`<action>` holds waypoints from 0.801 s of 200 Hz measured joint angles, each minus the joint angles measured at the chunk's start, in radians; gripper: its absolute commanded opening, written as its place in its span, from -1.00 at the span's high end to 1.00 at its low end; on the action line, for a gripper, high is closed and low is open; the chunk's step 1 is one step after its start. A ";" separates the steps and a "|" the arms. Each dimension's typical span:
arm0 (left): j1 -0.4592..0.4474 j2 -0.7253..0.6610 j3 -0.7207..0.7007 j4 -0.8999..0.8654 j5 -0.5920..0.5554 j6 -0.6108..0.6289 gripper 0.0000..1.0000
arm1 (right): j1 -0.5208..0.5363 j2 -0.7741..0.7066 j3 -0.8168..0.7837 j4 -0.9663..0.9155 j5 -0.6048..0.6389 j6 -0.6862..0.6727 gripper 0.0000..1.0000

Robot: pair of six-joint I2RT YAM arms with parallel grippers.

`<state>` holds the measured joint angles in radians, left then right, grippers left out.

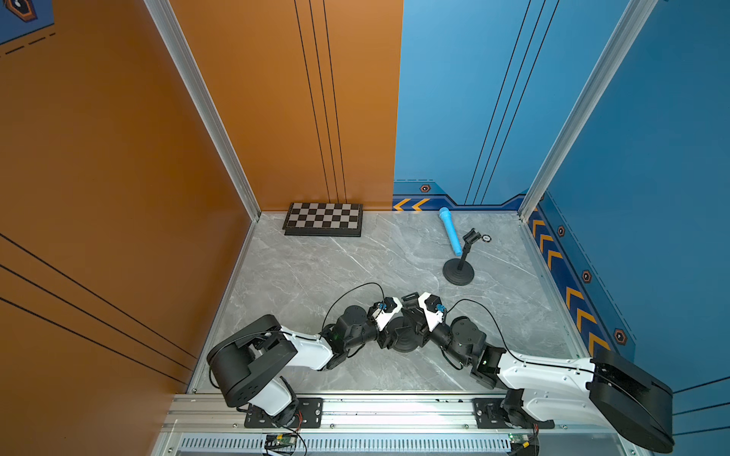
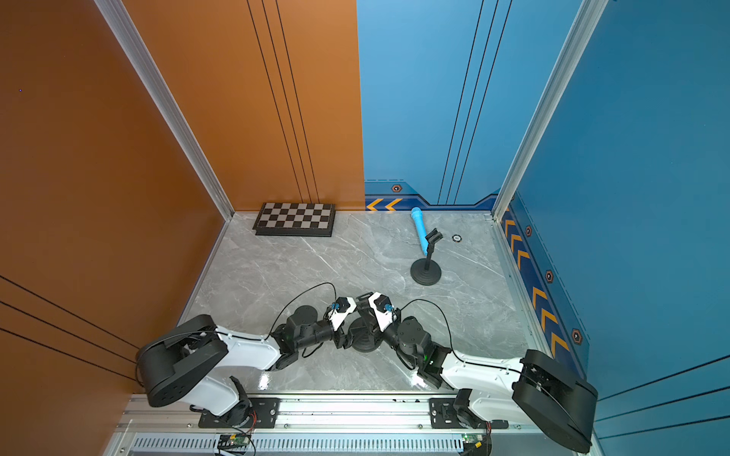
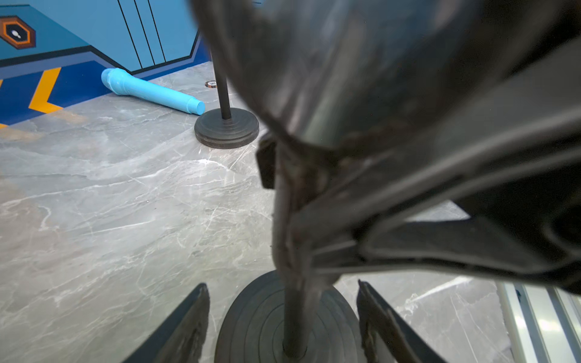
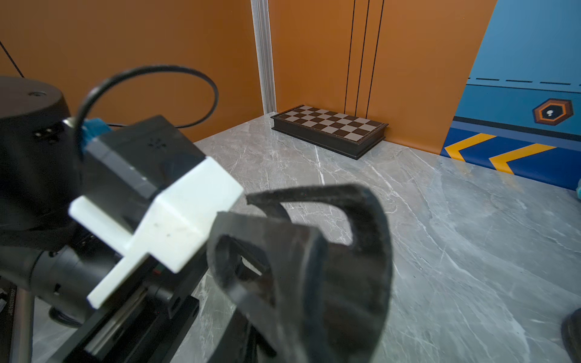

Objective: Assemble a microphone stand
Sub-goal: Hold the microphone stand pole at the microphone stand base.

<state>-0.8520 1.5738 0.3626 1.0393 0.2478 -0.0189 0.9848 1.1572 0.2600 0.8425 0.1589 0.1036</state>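
Near edge of worktop (image 1: 316, 276) | right gripper (image 3: 301, 229) pinches pole (image 3: 294, 314) upright, probably for joining | left gripper (image 3: 281, 284) open astride base (image 3: 251, 330), holding nothing, seemingly ready to brace it

Both top views look steeply down from high above the near edge of the desk (image 1: 316, 276), covering its whole surface. The left wrist camera hangs close over a stand (image 3: 251, 330), facing the far right corner. The right wrist camera faces the far left corner, sharing the chessboard (image 4: 330, 125) with both top views.
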 measured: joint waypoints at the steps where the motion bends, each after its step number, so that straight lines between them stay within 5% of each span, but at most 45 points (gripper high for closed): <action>1: 0.000 0.003 0.000 0.003 0.000 0.000 -0.40 | 0.000 -0.002 0.000 -0.002 0.000 0.000 1.00; 32: 0.000 0.115 0.015 0.112 0.026 -0.013 -0.22 | 0.005 -0.045 -0.016 -0.033 0.000 0.000 1.00; 103: 0.014 0.254 0.032 0.320 0.145 -0.026 0.78 | 0.005 -0.059 0.005 -0.095 -0.002 0.003 1.00; 160: 0.059 0.270 0.022 0.349 0.210 0.001 0.94 | 0.002 -0.006 0.047 -0.101 -0.005 0.016 1.00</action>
<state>-0.7933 1.8435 0.3847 1.3888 0.4576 -0.0181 0.9867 1.1515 0.3073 0.7414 0.1535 0.1196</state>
